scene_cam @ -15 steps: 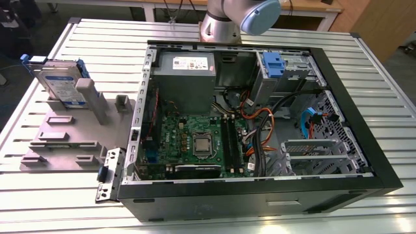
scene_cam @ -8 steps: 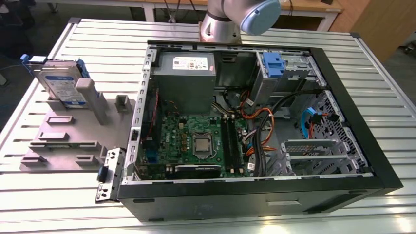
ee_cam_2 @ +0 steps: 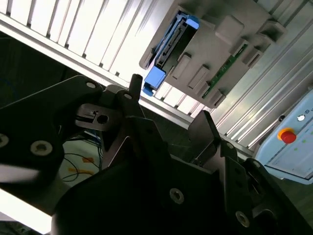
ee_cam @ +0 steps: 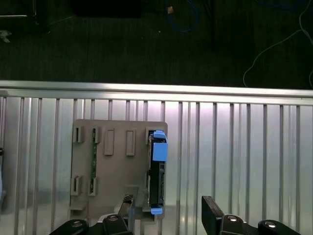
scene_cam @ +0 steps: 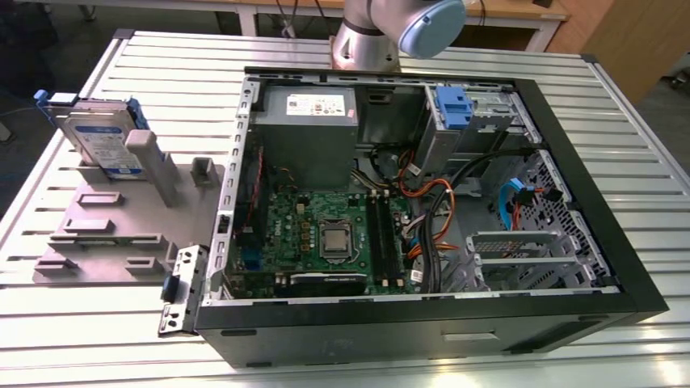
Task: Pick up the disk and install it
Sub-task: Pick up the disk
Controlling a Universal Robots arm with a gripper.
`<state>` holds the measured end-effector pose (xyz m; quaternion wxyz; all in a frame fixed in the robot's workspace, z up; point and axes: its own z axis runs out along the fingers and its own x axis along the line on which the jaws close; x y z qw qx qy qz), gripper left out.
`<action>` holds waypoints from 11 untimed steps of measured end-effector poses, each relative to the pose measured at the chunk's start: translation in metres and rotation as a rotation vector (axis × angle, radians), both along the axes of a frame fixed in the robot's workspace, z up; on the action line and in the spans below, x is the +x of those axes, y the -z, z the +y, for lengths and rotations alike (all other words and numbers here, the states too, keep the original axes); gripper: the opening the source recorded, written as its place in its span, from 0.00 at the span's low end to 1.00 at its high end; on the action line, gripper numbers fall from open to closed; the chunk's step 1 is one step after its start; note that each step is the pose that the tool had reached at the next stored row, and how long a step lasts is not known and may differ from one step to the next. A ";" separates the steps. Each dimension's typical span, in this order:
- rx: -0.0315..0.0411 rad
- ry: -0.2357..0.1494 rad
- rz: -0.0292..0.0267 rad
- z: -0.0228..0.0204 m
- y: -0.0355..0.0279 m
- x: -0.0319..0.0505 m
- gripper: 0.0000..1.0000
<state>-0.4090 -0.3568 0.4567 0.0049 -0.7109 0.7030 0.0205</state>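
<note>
The disk [scene_cam: 103, 141] stands on edge in a slot of the grey holder plate [scene_cam: 108, 234], at the exterior view's left beside the open computer case [scene_cam: 431, 202]. Its blue carrier frame wraps a silver body with a blue-and-white label. In both wrist views I look down on it from well above: disk [ee_cam: 156, 171], disk [ee_cam_2: 171, 41]. My gripper [ee_cam: 168, 211] is open with nothing between its dark fingers [ee_cam: 210, 210]. It hangs high over the table, and the disk sits close to one fingertip in the first wrist view. In the second wrist view the gripper [ee_cam_2: 171, 105] is also open.
The case holds a grey power supply [scene_cam: 307, 121], a green motherboard [scene_cam: 323, 230], cables, and a drive cage with a blue carrier [scene_cam: 453, 109]. A green memory stick [ee_cam: 93, 156] stands in the holder plate. A red stop button [ee_cam_2: 287, 135] lies at the edge of the slatted table [scene_cam: 603, 137].
</note>
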 end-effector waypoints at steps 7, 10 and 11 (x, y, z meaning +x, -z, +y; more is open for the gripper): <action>0.0001 0.000 -0.0001 0.0001 -0.0216 0.0000 0.65; -0.0001 0.000 0.0001 0.0001 -0.0188 0.0000 0.65; -0.0001 0.000 0.0002 0.0001 -0.0188 0.0000 0.65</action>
